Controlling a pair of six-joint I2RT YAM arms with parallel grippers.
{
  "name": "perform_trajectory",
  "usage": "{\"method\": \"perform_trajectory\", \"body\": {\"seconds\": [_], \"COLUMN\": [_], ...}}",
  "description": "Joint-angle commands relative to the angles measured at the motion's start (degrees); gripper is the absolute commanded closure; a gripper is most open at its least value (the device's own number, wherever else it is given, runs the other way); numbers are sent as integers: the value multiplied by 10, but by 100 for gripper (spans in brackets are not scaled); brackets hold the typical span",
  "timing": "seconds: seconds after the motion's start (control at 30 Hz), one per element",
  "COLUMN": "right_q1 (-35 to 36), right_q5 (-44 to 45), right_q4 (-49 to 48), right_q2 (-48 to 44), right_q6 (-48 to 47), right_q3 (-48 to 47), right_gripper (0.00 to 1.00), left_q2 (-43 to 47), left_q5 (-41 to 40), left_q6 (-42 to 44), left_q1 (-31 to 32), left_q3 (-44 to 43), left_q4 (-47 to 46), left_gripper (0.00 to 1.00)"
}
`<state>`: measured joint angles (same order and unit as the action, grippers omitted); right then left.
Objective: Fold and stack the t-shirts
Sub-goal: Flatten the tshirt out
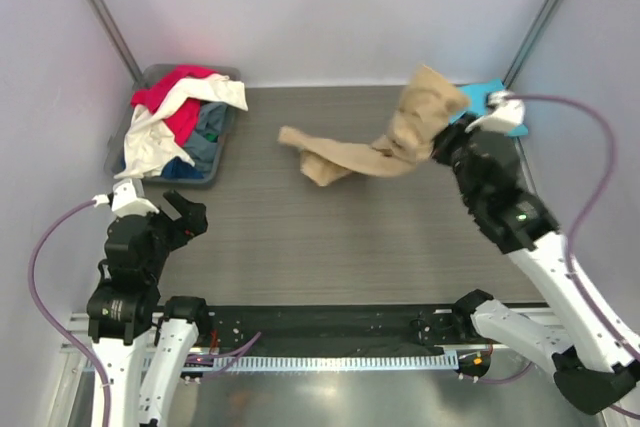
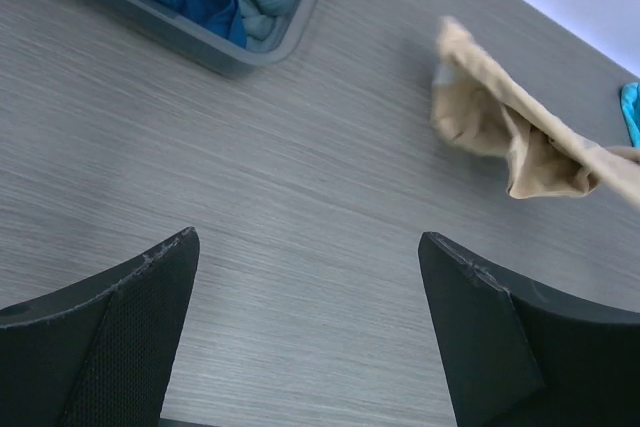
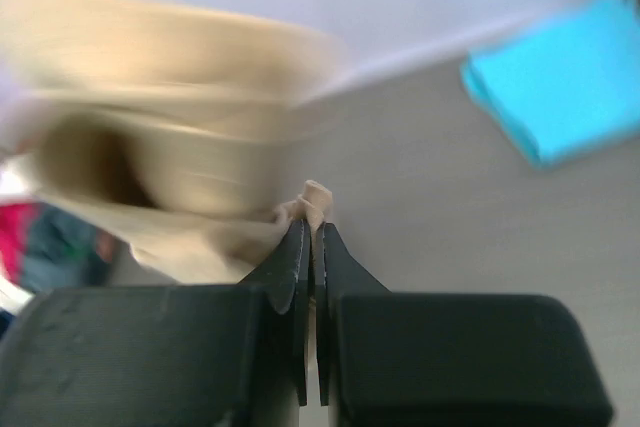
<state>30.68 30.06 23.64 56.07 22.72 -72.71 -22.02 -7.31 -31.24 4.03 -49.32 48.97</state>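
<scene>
The right end effector (image 3: 312, 239) is clamped shut on a pinch of the tan t-shirt (image 1: 400, 142), at the upper right of the top view. The shirt is bunched and crumpled. 1 part rises above the grip, and a long tail runs left to the middle of the counter (image 1: 330, 247), where it swings in the air. In the right wrist view the cloth is blurred.

Behind the right arm, in the upper right corner, a turquoise t-shirt (image 1: 497, 99) lies folded flat on the counter, and the wrist covers part of it from above.

At the upper left a grey bin (image 1: 222, 162) holds a red t-shirt (image 1: 180, 97), a white t-shirt (image 1: 150, 142) spilling over its left rim, and a dark blue-grey t-shirt (image 1: 205, 132) underneath.

The left end effector (image 1: 188, 215) hovers at the lower left, near the bin's corner. Its jaws are spread wide and grip nothing, well apart from the tan t-shirt.
</scene>
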Motion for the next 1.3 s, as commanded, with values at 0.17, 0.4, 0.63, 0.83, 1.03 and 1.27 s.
{"method": "perform_trajectory", "body": {"seconds": [0.17,0.4,0.63,0.83,1.03,1.27], "right_q1": [-11,-13,-36,-127,-204,-250], "right_q5": [-100,-48,54,39,-16,-68], "right_q4": [53,74,86,106,92,55], "right_q2": [39,8,-77,-148,-121,-68], "right_q6": [123,102,126,216,208,171], "right_q3": [303,253,263,305,326,321], "right_gripper": [99,99,99,99,99,99], "left_q2": [-133,-252,-515,-820,-1023,-1157], "left_q5": [108,58,24,108,167,201], "left_q6": [-2,-43,-55,-72,-103,-122], "left_q1": [-2,112,215,218,227,238], "left_q3": [-30,-38,-113,-304,-511,-630], "left_q4": [-34,-116,-264,-352,-353,-332], "left_gripper": [11,14,11,16,31,47]}}
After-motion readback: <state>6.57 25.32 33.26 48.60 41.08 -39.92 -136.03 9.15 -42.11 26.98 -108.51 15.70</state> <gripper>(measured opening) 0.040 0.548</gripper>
